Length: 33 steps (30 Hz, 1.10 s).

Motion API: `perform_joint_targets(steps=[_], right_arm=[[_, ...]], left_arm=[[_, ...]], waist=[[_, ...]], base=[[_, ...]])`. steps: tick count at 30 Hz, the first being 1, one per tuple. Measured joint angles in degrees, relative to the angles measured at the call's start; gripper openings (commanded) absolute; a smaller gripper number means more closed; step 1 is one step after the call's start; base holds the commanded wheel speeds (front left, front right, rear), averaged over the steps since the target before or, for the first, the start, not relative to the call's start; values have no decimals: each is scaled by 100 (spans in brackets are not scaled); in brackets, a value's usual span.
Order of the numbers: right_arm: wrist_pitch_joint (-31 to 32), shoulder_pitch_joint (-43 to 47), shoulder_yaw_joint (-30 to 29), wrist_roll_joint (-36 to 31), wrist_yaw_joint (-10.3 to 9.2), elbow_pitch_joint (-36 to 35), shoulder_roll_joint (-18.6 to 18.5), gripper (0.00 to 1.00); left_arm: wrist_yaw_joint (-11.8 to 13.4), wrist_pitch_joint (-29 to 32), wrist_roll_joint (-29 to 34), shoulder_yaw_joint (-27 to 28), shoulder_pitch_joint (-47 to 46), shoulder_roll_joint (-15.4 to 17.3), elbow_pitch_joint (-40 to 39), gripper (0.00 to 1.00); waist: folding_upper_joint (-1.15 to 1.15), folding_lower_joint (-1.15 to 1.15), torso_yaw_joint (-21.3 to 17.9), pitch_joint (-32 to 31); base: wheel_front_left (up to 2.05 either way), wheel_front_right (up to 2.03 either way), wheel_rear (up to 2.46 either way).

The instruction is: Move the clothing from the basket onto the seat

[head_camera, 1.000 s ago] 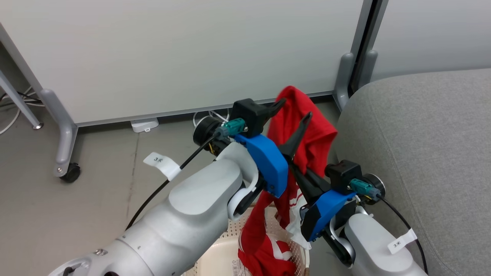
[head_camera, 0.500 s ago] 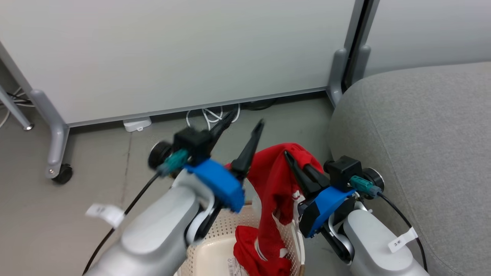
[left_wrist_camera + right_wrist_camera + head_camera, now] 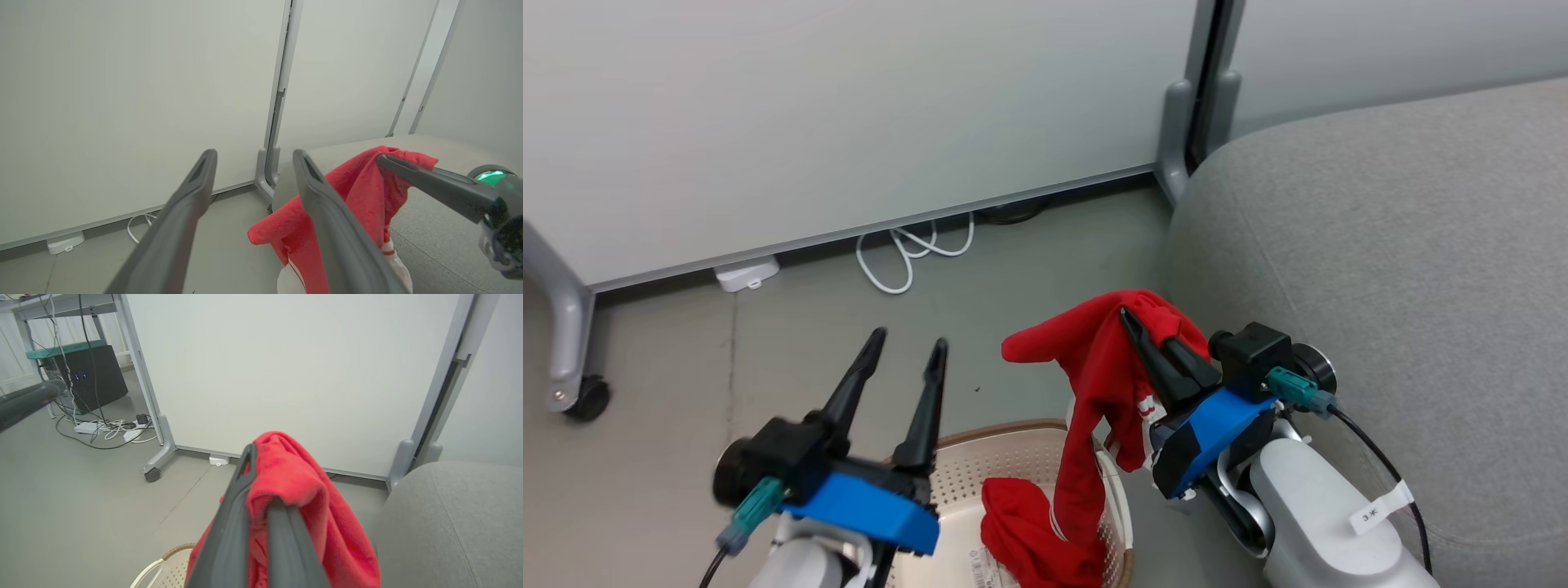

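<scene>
The right gripper (image 3: pixel 1141 324) is pinched shut on the top of a red garment (image 3: pixel 1094 367) and holds it up above the basket (image 3: pixel 968 478), just beside the rounded edge of the grey sofa seat (image 3: pixel 1380 245). In the right wrist view the cloth bunches over the right dark finger. One flap sticks out toward the robot's left. The rest hangs straight down, with white trim showing, past the basket's right rim and into the basket. There more red fabric (image 3: pixel 1021 531) lies heaped against the right wall. I cannot tell whether that heap is the tail of the same garment or a second one.

The left gripper (image 3: pixel 909 339) hangs over the basket's left rim. Its two fingers are spread wide, holding nothing, and point toward the pale partition panel (image 3: pixel 849 106). From its own wrist view the lifted garment (image 3: pixel 367 192) shows past its right finger.

The basket stands on the grey floor (image 3: pixel 686 359) close to the seat. A white cable (image 3: pixel 907 253) loops on the floor at the foot of the panel.
</scene>
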Motion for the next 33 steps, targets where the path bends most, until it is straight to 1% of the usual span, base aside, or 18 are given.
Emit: perform_joint_targets(steps=[7, 12, 17, 22, 28, 33], right_arm=[[38, 6, 24, 23, 0, -192, 1, 0], [68, 27, -52, 0, 0, -288, 1, 0], [71, 90, -132, -11, 0, -349, -1, 0], [70, 122, -112, 18, 0, -379, -1, 0], [60, 147, -119, 53, 0, -403, -3, 0], [38, 167, -126, 79, 0, -425, -3, 0]], left_arm=[[-112, 0, 563, 1117, 974, -222, -337, 100], [-283, -1, 899, 1567, 1327, -363, -431, 100], [-467, -1, 1148, 1751, 1373, -515, -438, 100], [-576, -1, 1300, 1847, 1373, -590, -389, 100], [-644, -1, 1403, 1895, 1370, -621, -359, 100], [-665, -1, 1458, 1906, 1348, -610, -316, 100]], waist=[[0, 0, -403, 60], [0, 0, -733, 134], [0, 0, -1082, 205], [0, 0, -1482, 248], [0, 0, -1940, 289], [0, 0, -2218, 362]], base=[[0, 0, 0], [0, 0, 0], [0, 0, 0], [0, 0, 0], [0, 0, 0], [0, 0, 0]])
